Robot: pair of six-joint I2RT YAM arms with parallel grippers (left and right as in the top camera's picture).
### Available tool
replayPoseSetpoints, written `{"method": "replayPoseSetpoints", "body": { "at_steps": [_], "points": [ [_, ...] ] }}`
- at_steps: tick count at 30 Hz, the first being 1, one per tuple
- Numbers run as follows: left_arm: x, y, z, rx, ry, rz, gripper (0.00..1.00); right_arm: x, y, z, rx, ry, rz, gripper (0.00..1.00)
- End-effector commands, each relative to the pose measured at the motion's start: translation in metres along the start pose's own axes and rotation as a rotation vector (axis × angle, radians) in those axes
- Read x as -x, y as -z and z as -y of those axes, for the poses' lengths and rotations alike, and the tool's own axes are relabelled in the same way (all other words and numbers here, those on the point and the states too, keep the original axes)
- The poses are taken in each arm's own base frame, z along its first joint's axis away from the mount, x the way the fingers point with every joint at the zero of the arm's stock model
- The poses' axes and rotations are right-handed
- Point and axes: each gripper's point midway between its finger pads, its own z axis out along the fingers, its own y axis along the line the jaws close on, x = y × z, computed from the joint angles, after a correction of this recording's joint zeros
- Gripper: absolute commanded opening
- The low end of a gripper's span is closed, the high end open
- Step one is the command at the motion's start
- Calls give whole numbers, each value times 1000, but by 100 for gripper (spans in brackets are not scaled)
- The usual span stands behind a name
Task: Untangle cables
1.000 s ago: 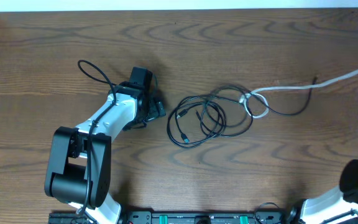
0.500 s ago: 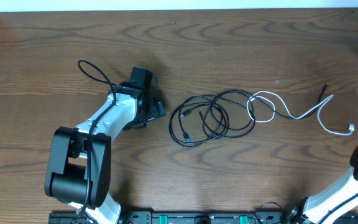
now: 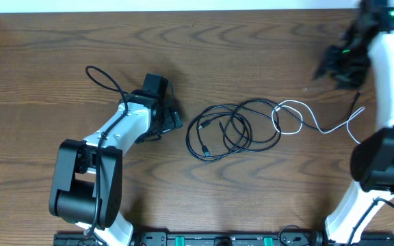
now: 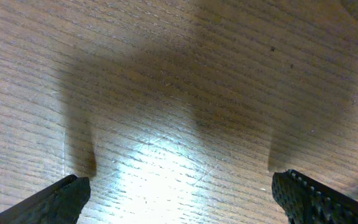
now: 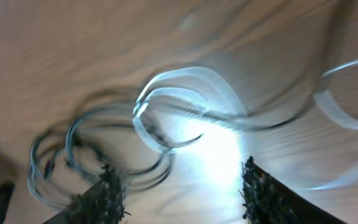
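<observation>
The cables lie in the middle of the table: black cords wound in a loose coil, and a white cord looping at the coil's right side and trailing right to the arm. In the blurred right wrist view the white loop and black coils lie ahead of the fingers. My right gripper hangs open and empty at the far right, above and beyond the white cord. My left gripper stands wide open left of the coil, over bare wood.
The left arm's own black wire loops out over the table at the left. The right arm stretches along the right edge. A white wall strip borders the far side of the wooden table.
The white cord, pulled taut towards the right edge a second ago, now lies slack on the table. My right gripper has opened, and its arm has swung back in from beyond the right edge.
</observation>
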Motion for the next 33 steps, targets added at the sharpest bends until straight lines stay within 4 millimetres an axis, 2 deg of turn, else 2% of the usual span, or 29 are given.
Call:
{"method": "replayPoseSetpoints", "body": {
  "at_steps": [1, 3, 5, 8, 14, 17, 23, 25, 28, 30, 33],
  "points": [
    [4, 2, 3, -3, 0, 9, 100, -38, -39, -19, -44, -149, -104, 53],
    [4, 2, 3, -3, 0, 9, 100, -49, -65, -23, -62, -182, -126, 49],
    [4, 2, 3, -3, 0, 9, 100, -54, -86, -27, -62, -201, -124, 49],
    [4, 2, 3, -3, 0, 10, 100, -58, -108, -22, -99, -258, -104, 51],
    [4, 2, 3, -3, 0, 9, 100, -70, -129, 11, -234, -480, -73, 52],
    [4, 2, 3, -3, 0, 9, 100, -73, -140, 18, -240, -542, -70, 48],
    [4, 2, 3, -3, 0, 9, 100, -81, -169, 18, -191, -558, -67, 45],
    [4, 2, 3, -3, 0, 9, 100, -94, -182, 25, -211, -587, -80, 40],
    [4, 2, 3, -3, 0, 9, 100, -115, -196, 35, -236, -588, -117, 13],
    [4, 2, 3, -3, 0, 9, 100, -136, -203, 43, -267, -586, -160, 2],
    [4, 2, 3, -3, 0, 9, 100, -158, -210, 56, -311, -583, -201, 1]
  ]
}}
